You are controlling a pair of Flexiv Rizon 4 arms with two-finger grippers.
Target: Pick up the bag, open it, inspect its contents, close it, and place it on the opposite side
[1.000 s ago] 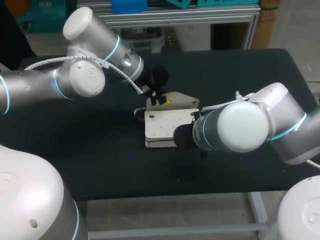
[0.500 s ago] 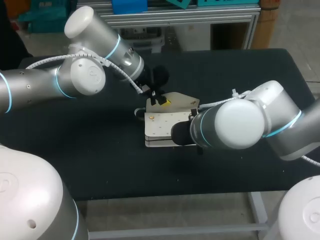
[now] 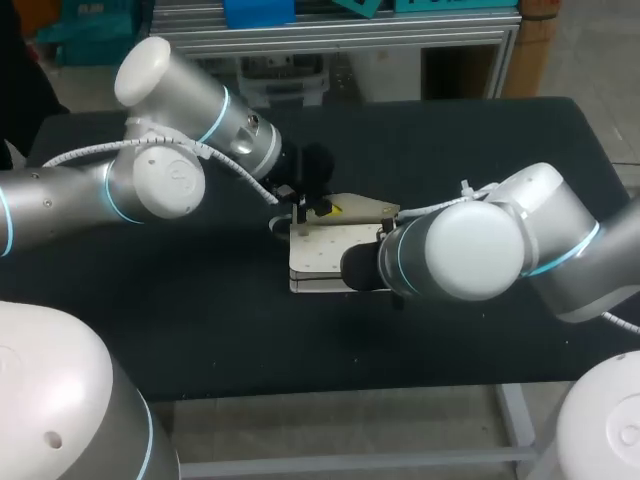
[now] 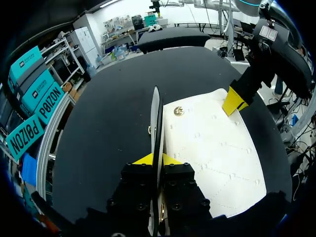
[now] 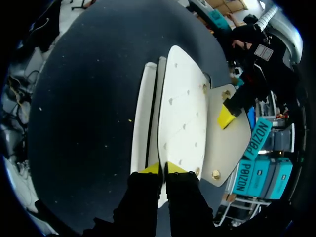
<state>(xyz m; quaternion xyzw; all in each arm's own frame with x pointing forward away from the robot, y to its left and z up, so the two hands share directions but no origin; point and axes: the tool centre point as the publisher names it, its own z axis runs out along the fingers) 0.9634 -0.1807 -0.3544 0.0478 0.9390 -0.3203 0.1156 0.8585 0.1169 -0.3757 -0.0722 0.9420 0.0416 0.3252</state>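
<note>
A white bag (image 3: 322, 252) lies flat on the black table (image 3: 200, 300) near its middle. In the head view my left gripper (image 3: 309, 208) is at the bag's far edge. In the left wrist view my left gripper (image 4: 157, 159) is shut on the thin flap (image 4: 156, 111), seen edge-on and raised off the bag body (image 4: 212, 153). My right gripper (image 5: 163, 168) is shut on the near edge of the bag's top panel (image 5: 181, 108), with the flap (image 5: 228, 143) spread beyond it. In the head view the right arm (image 3: 460, 250) hides its own fingers.
My right gripper's yellow fingertip (image 4: 233, 101) shows at the bag's far side in the left wrist view. The left one's fingertip (image 5: 225, 117) shows over the flap in the right wrist view. Bare black tabletop lies on both sides of the bag.
My right gripper has come shut on the bag's edge. The left arm has shifted a little to the left with the flap still in its fingers.
</note>
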